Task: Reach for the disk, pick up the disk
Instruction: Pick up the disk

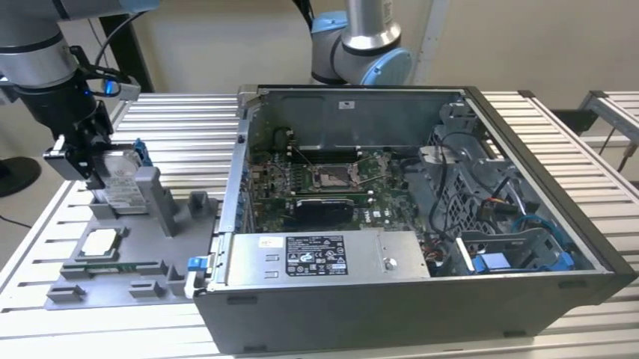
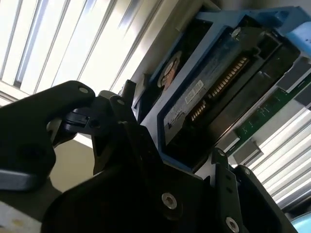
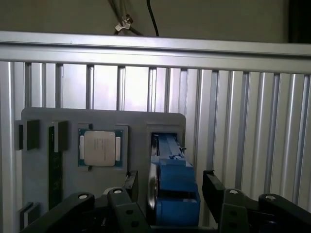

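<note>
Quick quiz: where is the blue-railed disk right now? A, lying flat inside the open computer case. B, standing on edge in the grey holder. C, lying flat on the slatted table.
B: the disk stands on edge in the grey holder, outside the computer case, with the end effector open astride it.
</note>
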Controlling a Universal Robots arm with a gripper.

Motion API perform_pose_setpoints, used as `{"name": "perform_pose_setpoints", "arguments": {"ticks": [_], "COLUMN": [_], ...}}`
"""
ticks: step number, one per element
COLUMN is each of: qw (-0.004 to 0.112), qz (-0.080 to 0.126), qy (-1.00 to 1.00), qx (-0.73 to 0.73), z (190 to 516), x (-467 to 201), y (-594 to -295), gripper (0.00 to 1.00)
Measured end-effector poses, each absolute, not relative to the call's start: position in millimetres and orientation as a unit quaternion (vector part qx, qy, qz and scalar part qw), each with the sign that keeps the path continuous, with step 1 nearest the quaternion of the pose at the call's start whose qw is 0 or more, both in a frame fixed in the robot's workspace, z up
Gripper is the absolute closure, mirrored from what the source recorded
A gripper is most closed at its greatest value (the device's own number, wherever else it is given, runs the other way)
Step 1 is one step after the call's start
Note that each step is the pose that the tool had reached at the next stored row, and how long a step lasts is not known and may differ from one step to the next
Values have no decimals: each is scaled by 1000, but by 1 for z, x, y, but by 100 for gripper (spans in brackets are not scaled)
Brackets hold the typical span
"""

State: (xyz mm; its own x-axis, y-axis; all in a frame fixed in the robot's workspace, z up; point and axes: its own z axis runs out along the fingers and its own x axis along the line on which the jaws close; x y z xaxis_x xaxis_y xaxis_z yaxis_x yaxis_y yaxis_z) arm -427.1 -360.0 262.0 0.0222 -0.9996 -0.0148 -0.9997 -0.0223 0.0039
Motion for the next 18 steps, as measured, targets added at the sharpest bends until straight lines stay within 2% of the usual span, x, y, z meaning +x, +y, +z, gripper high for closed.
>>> {"name": "perform_pose_setpoints", "arguments": {"ticks": [11, 12, 18], "qw": [4, 4, 4], "qz": [7, 7, 7], "qy": [699, 699, 699], "qx": [-715, -715, -715], "z": [262, 262, 261], "x": [-427, -427, -427], "y": [-360, -360, -360], "gripper": [0, 100, 100]}}
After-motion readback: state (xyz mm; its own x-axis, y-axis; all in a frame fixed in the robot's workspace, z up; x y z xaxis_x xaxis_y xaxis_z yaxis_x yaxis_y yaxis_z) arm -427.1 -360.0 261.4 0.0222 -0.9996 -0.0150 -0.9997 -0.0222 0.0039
